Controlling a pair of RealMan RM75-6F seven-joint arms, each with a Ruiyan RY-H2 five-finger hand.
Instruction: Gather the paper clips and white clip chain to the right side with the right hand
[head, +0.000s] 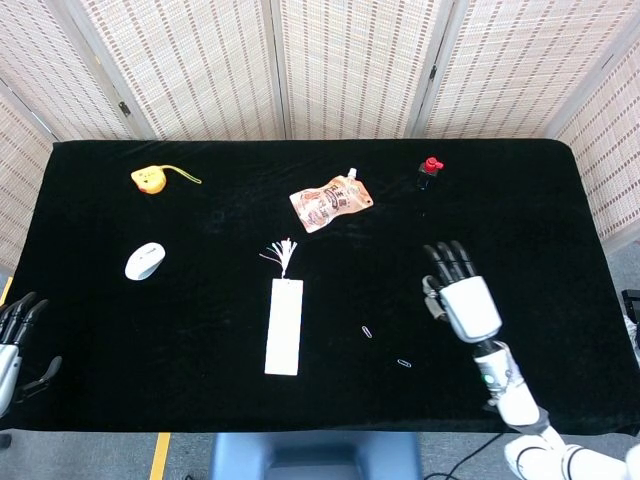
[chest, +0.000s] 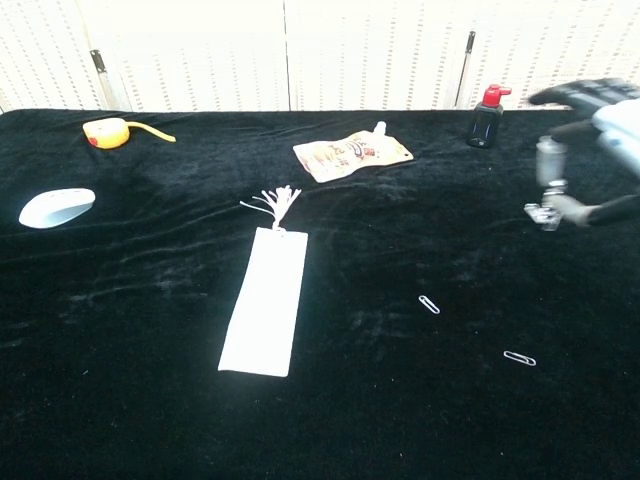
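Note:
My right hand (head: 468, 305) hovers over the right part of the black table (head: 560, 220). In the chest view it shows at the right edge (chest: 622, 130) and pinches the small white clip chain (chest: 545, 212) between thumb and a finger, above the cloth. Two paper clips lie loose on the cloth to its left: one nearer the middle (head: 369, 331) (chest: 429, 304), the other closer to the front edge (head: 404, 363) (chest: 519, 357). My left hand (head: 15, 345) hangs off the table's left front corner, fingers apart and holding nothing.
A white bookmark with a tassel (head: 283, 325) (chest: 265, 310) lies mid-table. Behind it are a snack pouch (head: 331, 201) and a small red-capped bottle (head: 429, 172) (chest: 486, 116). A white mouse (head: 145, 260) and a yellow tape measure (head: 150, 179) sit at the left.

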